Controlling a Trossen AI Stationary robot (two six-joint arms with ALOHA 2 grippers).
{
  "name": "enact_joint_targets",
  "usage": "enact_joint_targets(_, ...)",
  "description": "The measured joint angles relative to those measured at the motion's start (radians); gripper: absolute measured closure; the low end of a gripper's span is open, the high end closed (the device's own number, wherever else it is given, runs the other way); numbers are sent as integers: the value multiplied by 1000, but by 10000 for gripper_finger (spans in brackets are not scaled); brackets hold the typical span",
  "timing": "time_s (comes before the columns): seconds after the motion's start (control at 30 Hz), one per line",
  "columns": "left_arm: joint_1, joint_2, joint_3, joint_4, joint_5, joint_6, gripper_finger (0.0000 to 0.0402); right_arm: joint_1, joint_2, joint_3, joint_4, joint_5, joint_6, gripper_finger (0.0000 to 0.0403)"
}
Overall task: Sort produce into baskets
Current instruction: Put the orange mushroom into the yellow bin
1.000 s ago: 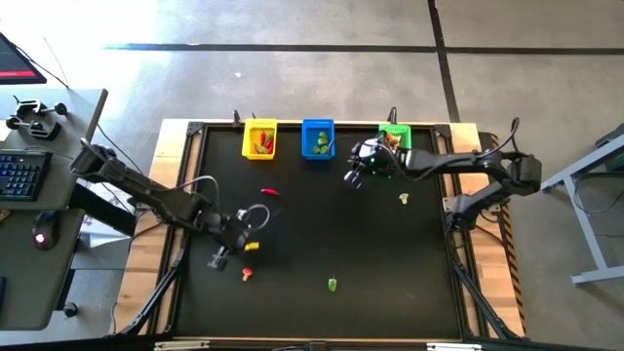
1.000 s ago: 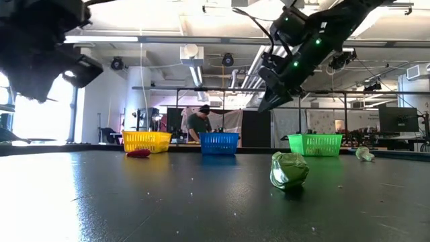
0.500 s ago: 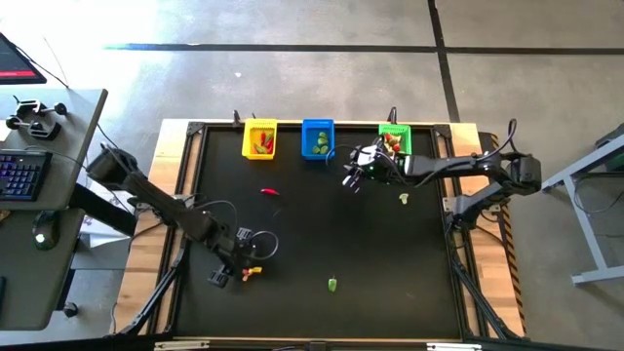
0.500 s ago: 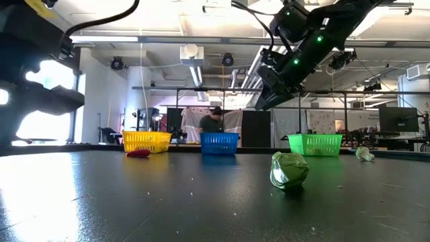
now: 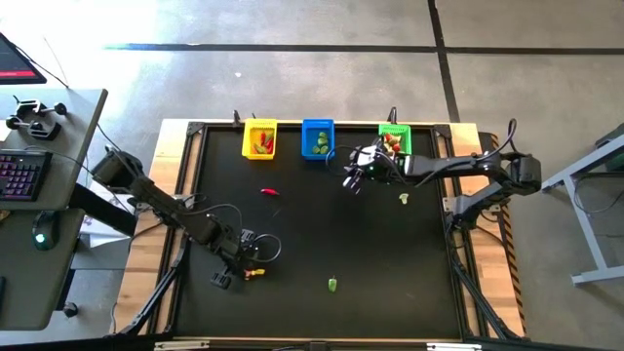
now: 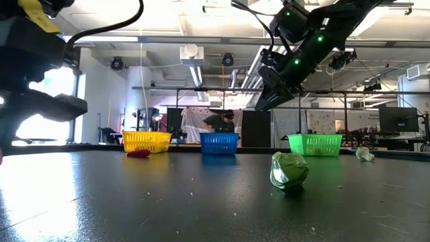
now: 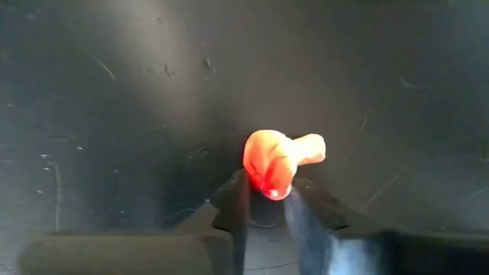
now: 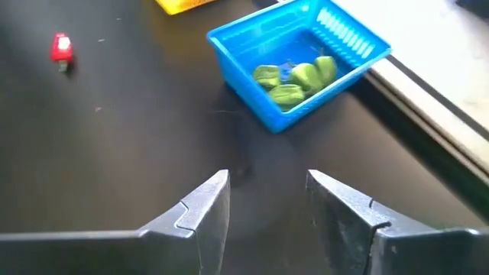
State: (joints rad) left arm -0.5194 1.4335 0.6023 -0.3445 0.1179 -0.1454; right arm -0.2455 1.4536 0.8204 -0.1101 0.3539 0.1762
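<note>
One mushroom (image 7: 273, 162) btwn left hand (image 7: 267, 200) fingers

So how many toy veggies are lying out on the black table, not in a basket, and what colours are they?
Red chilli: 1
Green piece: 1
Pale piece: 1
Red-capped mushroom piece: 1
Total: 4
</note>
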Motion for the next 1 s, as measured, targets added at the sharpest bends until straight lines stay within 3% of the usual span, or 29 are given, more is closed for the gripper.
enact_joint_targets(0.13, 52, -23, 0, -8, 3, 17, 388, 14, 0, 0, 1, -30, -1, 238)
enact_joint_targets(0.4, 323, -67, -1, 72, 3, 86, 397, 58, 0, 0, 45, -32, -3, 238)
enact_joint_targets(0.57, 538, -67, -1, 294, 5, 54, 399, 107, 0, 0, 123, -32, -118, 238)
enact_joint_targets(0.7, 693, -59, -1, 527, 21, -65, 400, 139, 7, 0, 222, -33, -244, 238)
enact_joint_targets(1.0, 931, 15, 3, 838, 70, -246, 400, 164, 99, 4, 518, 53, -602, 238)
